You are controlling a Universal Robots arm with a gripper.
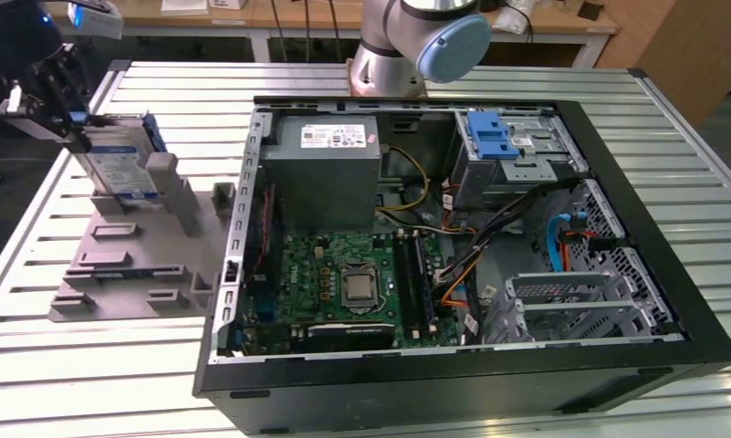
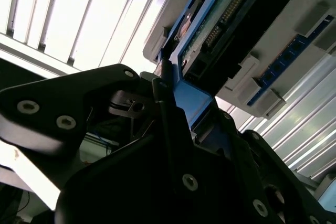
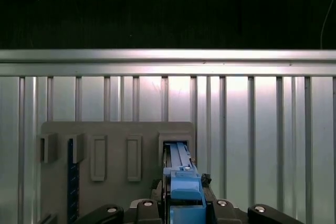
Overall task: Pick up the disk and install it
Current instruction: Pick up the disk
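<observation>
gripper (image 3: pixel 182 205): jaws were clenched on the disk (image 2: pixel 223 11), pinching the blue bracket (image 3: pixel 181 182) at its narrow edges. judged the sound grip, since it kept the fingers off the exposed circuit board seen in the second wrist view.

disk, exterior view: it stood on edge at ten o'clock, leaning slightly, with its lower end at the tall slot of the grey holder (image 1: pixel 134 255). the holder was judged to keep the drive upright so that those edges faced the jaws. it could not be told whether the lower edge sat in the slot or hung just clear, as the slot walls covered it.

slatted metal table (image 1: pixel 85 365): it carried the holder at nine o'clock and the open computer case (image 1: pixel 463 388) at the centre. the case lay on its side with the cover off, judged so that its bays could be reached from above.

inside the case: motherboard (image 1: pixel 347 274) towards six o'clock, power supply (image 1: pixel 328 169) above it, drive cage with a blue latch (image 1: pixel 493 137) at one o'clock. cables crowded the cage, and how free it was could not be made out.

arm base (image 1: pixel 396 55): at twelve o'clock, cut off by the frame edge.
</observation>
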